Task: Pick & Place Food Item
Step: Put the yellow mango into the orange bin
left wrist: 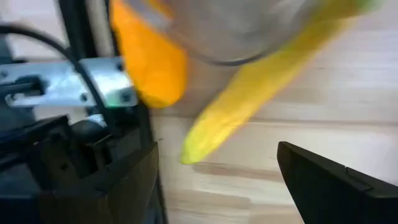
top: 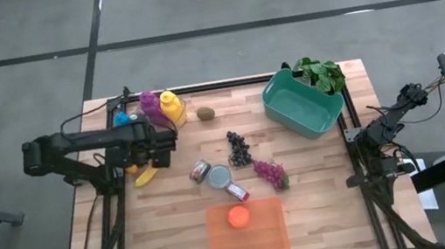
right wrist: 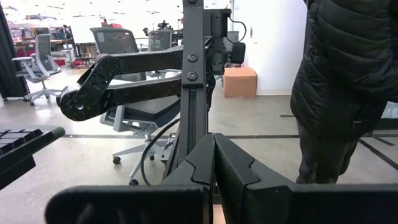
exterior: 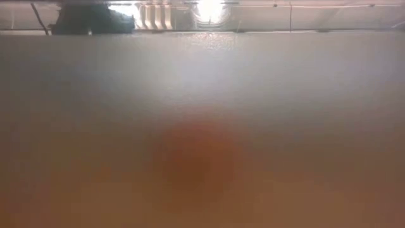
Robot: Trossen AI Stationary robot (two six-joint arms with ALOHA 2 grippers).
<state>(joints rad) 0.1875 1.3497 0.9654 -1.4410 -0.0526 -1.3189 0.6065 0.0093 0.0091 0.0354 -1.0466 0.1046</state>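
Across the high view I see the wooden slat table point(top: 323, 207) framed by a dark metal rail, with bare planks open at 5 and 7 o'clock. At 1 o'clock a teal plastic bin point(top: 301, 106) sits tilted, leafy greens point(top: 321, 73) just behind it at the edge. At 6 o'clock lies a flat, translucent orange tray point(top: 261, 233) with a round orange fruit point(top: 237, 217) on it. Around the centre I have little room: dark grapes point(top: 237, 148), red grapes point(top: 270, 173), two small cans point(top: 210, 174) and a red-labelled one point(top: 238, 192) lie near each other. At 11 o'clock stand purple point(top: 150, 106) and yellow point(top: 171, 106) bottles, a kiwi point(top: 205, 114) beside them.

My left gripper point(top: 164, 146) is at 9 o'clock, fingers point(left wrist: 329, 186) spread wide and holding nothing, directly over the banana point(top: 145, 177), which lies smooth and curved on the wood close to the left rail. My right gripper point(right wrist: 214, 174) waits off the table's right edge at 3 o'clock, fingers pressed together. A person in a dark puffy jacket point(right wrist: 345, 74) stands beyond it.
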